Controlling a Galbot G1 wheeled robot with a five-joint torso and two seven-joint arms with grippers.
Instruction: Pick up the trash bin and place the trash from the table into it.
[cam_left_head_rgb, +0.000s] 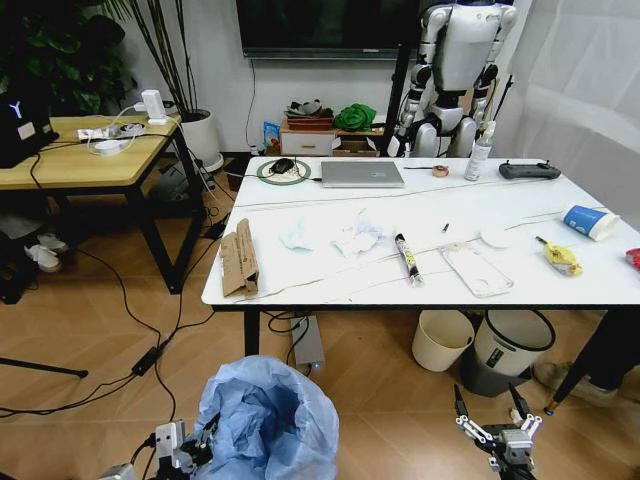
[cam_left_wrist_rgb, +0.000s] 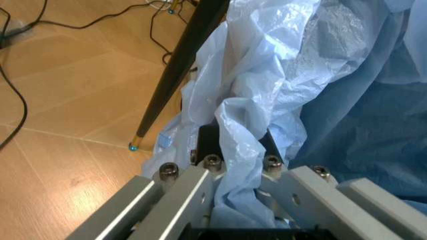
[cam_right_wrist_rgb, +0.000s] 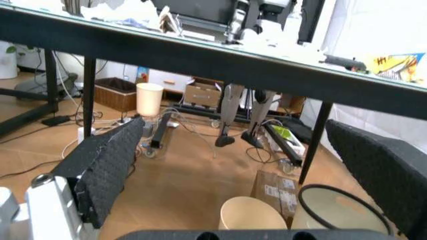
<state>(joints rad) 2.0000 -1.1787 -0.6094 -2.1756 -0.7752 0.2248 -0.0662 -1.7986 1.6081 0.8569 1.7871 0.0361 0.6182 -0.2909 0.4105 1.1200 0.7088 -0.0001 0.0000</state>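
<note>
Wood floor underfoot, white marble tabletop (cam_left_head_rgb: 330, 275) ahead, litter spread all over it. Down low at the front, left of centre: trash bin (cam_left_head_rgb: 270, 420), blue liner ballooning around it, held at its left side and apparently off the floor, though hard to say for sure. Left claw (cam_left_head_rgb: 180, 443) right against it, and up close in the left wrist view, left claw (cam_left_wrist_rgb: 230, 172) clamped on a fold of the baggy liner, fingers pinched tight around the plastic. Right claw (cam_left_head_rgb: 495, 425) hanging low on the other side, below the tabletop edge, prongs spread wide and holding nothing; wide-apart black pads (cam_right_wrist_rgb: 107, 170) confirmed in the right wrist view.

Up on the tabletop, nothing binned yet: brown cardboard piece (cam_left_head_rgb: 240, 260) at the near left edge, white tissues (cam_left_head_rgb: 355, 237) crumpled mid-surface, black tube (cam_left_head_rgb: 407, 257) just right of those, clear plastic tray (cam_left_head_rgb: 477, 269) beyond, yellow wrapper (cam_left_head_rgb: 562, 259) further right, blue paper cup (cam_left_head_rgb: 588, 221) near the far right, red packet (cam_left_head_rgb: 634, 259) peeking at the very edge.

Under the tabletop, cream bucket (cam_left_head_rgb: 442, 340) and black-rimmed basket (cam_left_head_rgb: 510, 350), side by side, not part of the job.

Score so far, at a guess: bin pick-up done or nearly so; every scrap of litter left to collect.
</note>
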